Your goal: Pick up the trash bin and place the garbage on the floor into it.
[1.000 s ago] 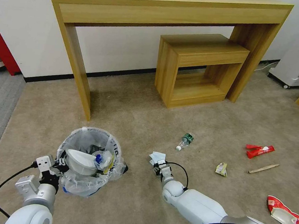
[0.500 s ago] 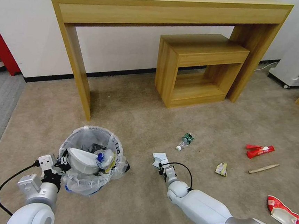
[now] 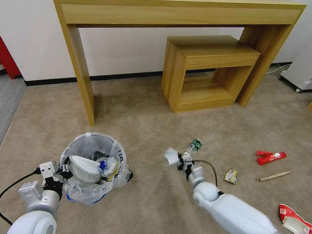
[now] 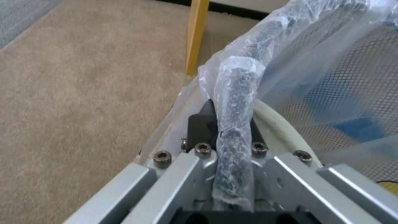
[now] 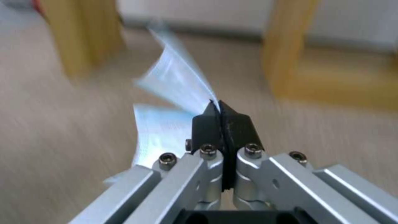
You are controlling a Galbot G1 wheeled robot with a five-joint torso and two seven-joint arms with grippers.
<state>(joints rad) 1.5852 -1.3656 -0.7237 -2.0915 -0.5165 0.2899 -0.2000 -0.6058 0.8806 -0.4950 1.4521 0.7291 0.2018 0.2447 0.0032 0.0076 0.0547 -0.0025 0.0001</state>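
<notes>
Head view shows a beige carpeted floor [image 3: 137, 210] in front of a tall wooden console table [image 3: 172, 9], with a smaller wooden side table [image 3: 207, 68] tucked under it. The trash bin [image 3: 93, 168], small, round and lined with a crinkly clear bag, is near the lower left, just in front of the console's left leg. Inside it lie a white slipper [image 3: 84, 167] and other scraps. The left gripper [image 3: 63, 172] is at the bin's near rim, and the left wrist view shows its black fingers [image 4: 201, 124] pinched on the bag-covered mesh rim.

The right gripper [image 3: 181, 162] reaches out over the carpet, well to the right of the bin. Its jaws are pressed together on a pale blue face mask [image 3: 172, 156], which hangs off the floor; the right wrist view shows the mask [image 5: 178, 93] fluttering from the closed black tips.

More garbage lies on the carpet. A clear bottle [image 3: 194, 146] with a green label is just beyond the right gripper. Farther right are a crumpled wrapper [image 3: 231, 176], a red packet [image 3: 270, 157], a wooden stick [image 3: 275, 175] and a red and white cup [image 3: 295, 221] lying flattened near the edge.
</notes>
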